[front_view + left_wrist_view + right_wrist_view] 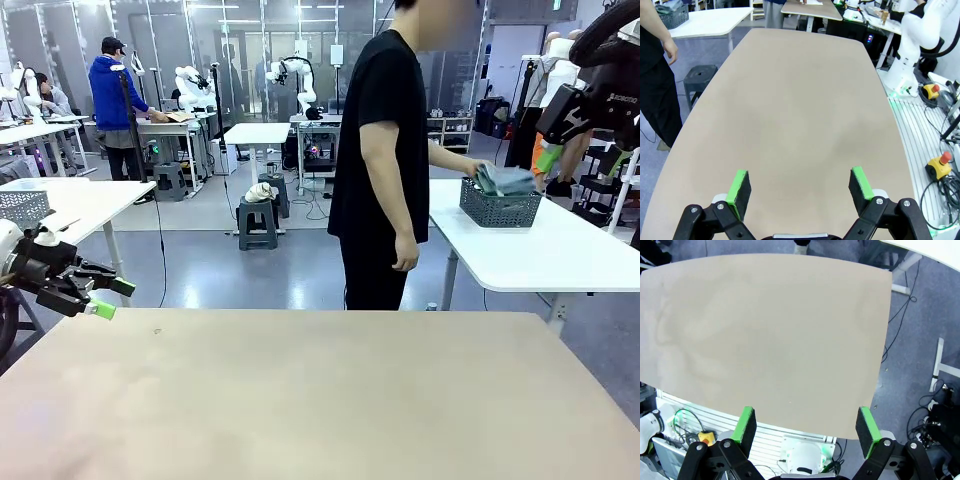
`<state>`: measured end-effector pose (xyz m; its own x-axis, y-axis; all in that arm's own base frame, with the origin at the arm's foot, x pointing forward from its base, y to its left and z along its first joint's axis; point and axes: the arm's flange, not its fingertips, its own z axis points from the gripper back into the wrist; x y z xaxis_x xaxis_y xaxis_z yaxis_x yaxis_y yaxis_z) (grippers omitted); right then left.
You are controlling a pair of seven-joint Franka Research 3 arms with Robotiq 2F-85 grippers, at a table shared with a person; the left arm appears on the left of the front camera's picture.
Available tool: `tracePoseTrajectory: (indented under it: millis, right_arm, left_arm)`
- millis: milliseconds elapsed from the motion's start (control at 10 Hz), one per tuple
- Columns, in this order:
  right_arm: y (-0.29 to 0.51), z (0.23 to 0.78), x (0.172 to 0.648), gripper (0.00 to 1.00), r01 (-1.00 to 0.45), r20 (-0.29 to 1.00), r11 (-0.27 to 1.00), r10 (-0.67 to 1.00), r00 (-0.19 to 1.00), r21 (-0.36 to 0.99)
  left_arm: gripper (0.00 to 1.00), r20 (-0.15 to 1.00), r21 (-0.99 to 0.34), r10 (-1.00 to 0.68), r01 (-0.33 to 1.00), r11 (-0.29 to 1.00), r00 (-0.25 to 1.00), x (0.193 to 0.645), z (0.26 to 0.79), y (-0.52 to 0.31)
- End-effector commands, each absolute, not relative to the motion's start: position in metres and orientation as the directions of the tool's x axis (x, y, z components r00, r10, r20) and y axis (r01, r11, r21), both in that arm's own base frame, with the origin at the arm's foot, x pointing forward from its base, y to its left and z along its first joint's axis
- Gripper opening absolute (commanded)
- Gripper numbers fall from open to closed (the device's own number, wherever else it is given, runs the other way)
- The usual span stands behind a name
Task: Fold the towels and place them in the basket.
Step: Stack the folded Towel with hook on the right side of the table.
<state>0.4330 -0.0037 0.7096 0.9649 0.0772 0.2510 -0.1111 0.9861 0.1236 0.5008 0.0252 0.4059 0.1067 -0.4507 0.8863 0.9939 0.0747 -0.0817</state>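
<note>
I have the beige table (330, 400) in front of me as my landmark. Beyond its far edge stands the person (385, 160) in black, turned toward a white side table (540, 250) off the beige table's far right corner.

On that white table sits the basket (499, 207), dark grey and perforated, its long axis running roughly left to right in the front view. The towels (505, 180) lie folded inside it, a grey-blue heap rising just above the rim; I cannot make out a mint one. The person's hand (470, 168) rests at the basket's left rim, touching it or the towels. The other hand (405, 253) hangs loose at the side, holding nothing.

My left gripper (105, 298) hovers off the beige table's left edge, fingers spread wide with nothing between them; from its wrist, the left gripper (802, 190) looks along the tabletop. My right gripper (807, 427) sits high above the beige table, fingers equally wide apart and holding nothing.
</note>
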Motion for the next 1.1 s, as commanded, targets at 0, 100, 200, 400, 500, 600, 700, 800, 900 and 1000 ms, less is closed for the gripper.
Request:
tracePoseTrajectory:
  millis: [0,100,200,400,500,600,700,800,900,1000]
  right_arm:
    - [-0.0042,0.7111,0.4347,1.0,-0.108,0.252,0.987,0.075,0.965,0.122]
    - [-0.0042,0.7111,0.4347,1.0,-0.108,0.252,0.987,0.075,0.965,0.122]
    - [-0.0042,0.7111,0.4347,1.0,-0.108,0.252,0.987,0.075,0.965,0.122]
    - [-0.0042,0.7111,0.4347,1.0,-0.108,0.252,0.987,0.075,0.965,0.122]
    - [-0.0042,0.7111,0.4347,1.0,-0.108,0.252,0.987,0.075,0.965,0.122]
    - [-0.0042,0.7111,0.4347,1.0,-0.108,0.252,0.987,0.075,0.965,0.122]
    - [-0.0042,0.7111,0.4347,1.0,-0.108,0.252,0.987,0.075,0.965,0.122]
    - [-0.0042,0.7111,0.4347,1.0,-0.108,0.252,0.987,0.075,0.965,0.122]
    - [-0.0042,0.7111,0.4347,1.0,-0.108,0.252,0.987,0.075,0.965,0.122]
    - [-0.0042,0.7111,0.4347,1.0,-0.108,0.252,0.987,0.075,0.965,0.122]
  left_arm:
    - [1.0,0.885,-0.077,-0.454,0.994,0.077,0.104,0.4982,0.4074,0.0251]
    - [1.0,0.885,-0.077,-0.454,0.994,0.077,0.104,0.4982,0.4074,0.0251]
    - [1.0,0.885,-0.077,-0.454,0.994,0.077,0.104,0.4982,0.4074,0.0251]
    - [1.0,0.885,-0.077,-0.454,0.994,0.077,0.104,0.4982,0.4074,0.0251]
    - [1.0,0.885,-0.077,-0.454,0.994,0.077,0.104,0.4982,0.4074,0.0251]
    - [1.0,0.885,-0.077,-0.454,0.994,0.077,0.104,0.4982,0.4074,0.0251]
    - [1.0,0.885,-0.077,-0.454,0.994,0.077,0.104,0.4982,0.4074,0.0251]
    - [1.0,0.885,-0.077,-0.454,0.994,0.077,0.104,0.4982,0.4074,0.0251]
    - [1.0,0.885,-0.077,-0.454,0.994,0.077,0.104,0.4982,0.4074,0.0251]
    - [1.0,0.885,-0.077,-0.454,0.994,0.077,0.104,0.4982,0.4074,0.0251]
